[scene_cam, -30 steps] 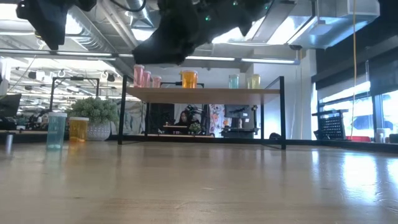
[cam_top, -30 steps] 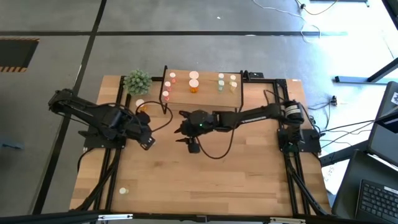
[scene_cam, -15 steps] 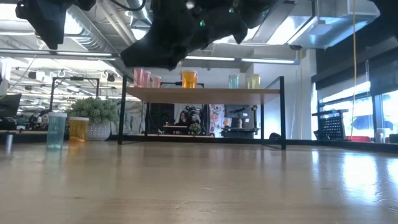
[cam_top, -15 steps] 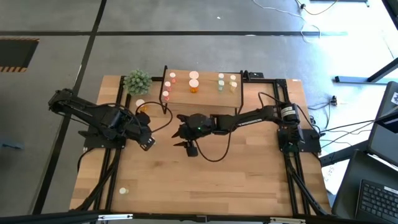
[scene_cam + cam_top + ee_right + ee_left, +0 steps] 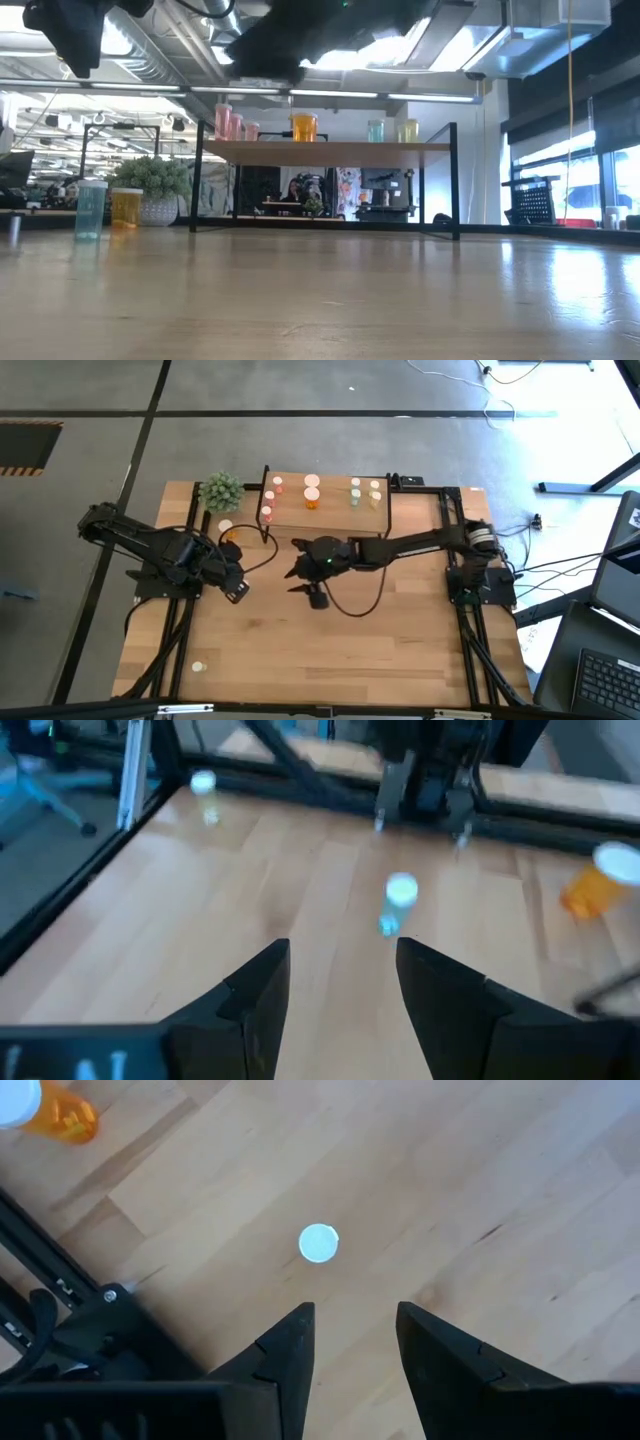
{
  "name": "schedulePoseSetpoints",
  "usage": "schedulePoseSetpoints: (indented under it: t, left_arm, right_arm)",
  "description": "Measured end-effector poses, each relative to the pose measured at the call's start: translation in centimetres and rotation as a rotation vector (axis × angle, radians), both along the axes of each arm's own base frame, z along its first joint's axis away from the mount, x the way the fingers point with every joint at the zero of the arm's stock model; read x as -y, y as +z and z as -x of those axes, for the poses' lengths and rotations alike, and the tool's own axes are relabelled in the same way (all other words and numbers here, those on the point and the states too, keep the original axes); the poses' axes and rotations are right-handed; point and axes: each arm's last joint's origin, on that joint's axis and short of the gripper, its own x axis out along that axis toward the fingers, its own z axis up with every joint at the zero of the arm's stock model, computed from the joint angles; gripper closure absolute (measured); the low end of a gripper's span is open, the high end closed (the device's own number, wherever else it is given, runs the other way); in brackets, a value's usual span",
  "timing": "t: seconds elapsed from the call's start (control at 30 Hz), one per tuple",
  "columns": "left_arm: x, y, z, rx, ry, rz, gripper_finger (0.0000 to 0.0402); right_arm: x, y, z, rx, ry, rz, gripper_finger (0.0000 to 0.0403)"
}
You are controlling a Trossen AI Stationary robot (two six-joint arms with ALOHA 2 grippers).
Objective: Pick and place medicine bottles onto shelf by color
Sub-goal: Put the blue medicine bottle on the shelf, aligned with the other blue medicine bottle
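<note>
Ahead of the right gripper [image 5: 335, 980], jaws parted and empty, stands a bottle [image 5: 398, 902].

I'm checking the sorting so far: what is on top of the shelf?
On the shelf stand pink bottles, two orange bottles and pale green-yellow bottles, grouped by colour. The right arm passes in front of the board's front edge, so anything there is in view from above.

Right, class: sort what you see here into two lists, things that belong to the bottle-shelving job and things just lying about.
Job:
shelf
bottles already on it
loose orange bottle
loose pale bottle
left gripper, open, empty
right gripper, open, empty

Lying about:
plant
person in the room behind
</note>
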Motion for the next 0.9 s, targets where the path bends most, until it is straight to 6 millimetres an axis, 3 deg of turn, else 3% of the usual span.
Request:
schedulePoseSetpoints:
  t: [0.2,0.5,0.9]
  left_arm:
    - [0.1,0.1,-0.3,0.038,0.002,0.008,0.0264]
    - [0.3,0.2,-0.8,0.090,0.003,0.027,0.0264]
    - [0.1,-3.9,-1.6,0.041,0.091,0.059,0.0264]
  right_arm:
    - [0.2,4.3,3.5,-0.063,-0.003,-0.001,0.0215]
    - [0.5,7.5,8.9,-0.257,-0.021,-0.017,0.0215]
    - [0.8,10.5,14.3,-0.370,-0.058,-0.054,0.0215]
